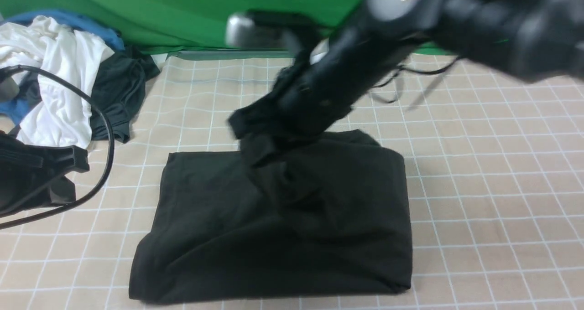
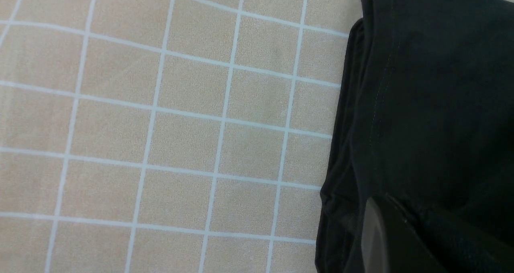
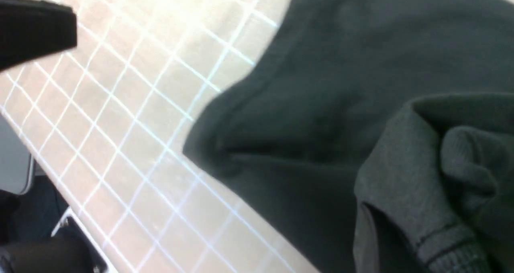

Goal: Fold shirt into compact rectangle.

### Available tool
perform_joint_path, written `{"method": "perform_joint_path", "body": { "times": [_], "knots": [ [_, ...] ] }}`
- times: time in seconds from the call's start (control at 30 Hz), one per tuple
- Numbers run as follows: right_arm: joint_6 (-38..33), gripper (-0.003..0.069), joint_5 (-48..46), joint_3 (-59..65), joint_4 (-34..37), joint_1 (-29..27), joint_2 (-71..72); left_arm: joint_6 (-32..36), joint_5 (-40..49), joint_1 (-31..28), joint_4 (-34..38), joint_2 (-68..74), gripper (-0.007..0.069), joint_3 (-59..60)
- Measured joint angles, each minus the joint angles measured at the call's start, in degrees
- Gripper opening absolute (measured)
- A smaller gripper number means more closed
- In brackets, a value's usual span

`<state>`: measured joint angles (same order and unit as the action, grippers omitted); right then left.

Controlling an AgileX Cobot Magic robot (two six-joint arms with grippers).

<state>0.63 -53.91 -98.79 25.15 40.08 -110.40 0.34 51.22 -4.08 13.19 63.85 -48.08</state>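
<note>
Far left: a heap of clothing is lying at the table's far corner, made up of a white garment (image 1: 59, 82), a blue garment (image 1: 68, 18) and a dark grey garment (image 1: 118, 91).

Near left: the left gripper (image 1: 75, 162) is hanging over the checked tablecloth (image 1: 479, 164) with its jaws together, gripping nothing. It is standing well apart from the shirt's left edge. A black cable (image 1: 107, 132) is looping around it.

Centre: the shirt (image 1: 283, 228) is lying on the tablecloth as a rough, layered rectangle. Its near edge is sitting close to the near side of the table. The near left corner is bulging and the layers are not lining up squarely.

Centre, far edge of the shirt: the right gripper (image 1: 262, 132) is reaching in from the far right on its arm. It is clamping a bunch of shirt fabric, which is rising in a peak to the tip. The jaws themselves are blurred and wrapped in cloth. The right wrist view is showing a ribbed sleeve cuff (image 3: 453, 257) crumpled close to the camera.

Right: the tablecloth is lying flat.
</note>
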Motion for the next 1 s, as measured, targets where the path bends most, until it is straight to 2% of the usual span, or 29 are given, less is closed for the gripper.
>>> {"method": "perform_joint_path", "body": {
  "times": [0.17,0.27,0.37,0.43,0.5,0.57,0.6,0.63,0.7,0.8,0.83,1.0],
  "knots": [
    [3.79,0.0171,2.96,-7.33,0.00,2.67,-9.40,1.12,0.00,0.00,1.85,0.00,0.0019,0.00],
    [5.30,0.0347,6.75,-11.70,0.00,4.51,-15.04,1.53,-0.02,0.00,2.83,0.00,0.0019,0.00],
    [4.96,0.0454,6.76,-14.12,0.24,5.22,-16.60,1.63,-0.21,0.00,2.83,0.00,0.0019,0.00],
    [3.55,0.0491,4.61,-16.07,0.36,5.35,-16.66,1.63,-0.34,0.00,2.88,0.00,0.0019,0.00],
    [2.22,0.0494,0.62,-18.63,0.30,4.84,-16.08,1.64,-0.61,0.00,3.05,0.00,0.0019,0.00],
    [1.62,0.0484,-2.39,-19.97,-0.10,4.39,-15.65,1.64,-0.83,0.00,3.48,0.00,0.0019,0.00],
    [0.40,0.0437,-8.06,-22.15,-2.20,3.40,-14.70,1.64,-1.56,0.00,4.47,0.00,0.0019,0.00],
    [0.12,0.0413,-9.89,-22.77,-3.50,3.16,-14.25,1.69,-1.79,-0.05,4.74,0.00,0.0019,0.00],
    [-0.63,0.0283,-13.75,-23.30,-9.29,2.05,-12.09,3.09,-3.08,-0.11,7.24,0.07,0.0019,0.00],
    [-0.63,0.0113,-14.78,-21.48,-13.94,1.11,-9.32,6.17,-4.40,0.09,11.59,1.16,0.0019,0.00],
    [-0.63,0.0064,-14.90,-19.51,-15.17,0.74,-7.84,8.23,-4.56,0.41,15.04,2.18,0.0019,0.00],
    [-1.88,0.0038,-15.49,-8.28,-16.72,0.11,-2.79,14.11,-6.17,4.51,22.34,8.30,0.0019,0.00]
  ]
}}
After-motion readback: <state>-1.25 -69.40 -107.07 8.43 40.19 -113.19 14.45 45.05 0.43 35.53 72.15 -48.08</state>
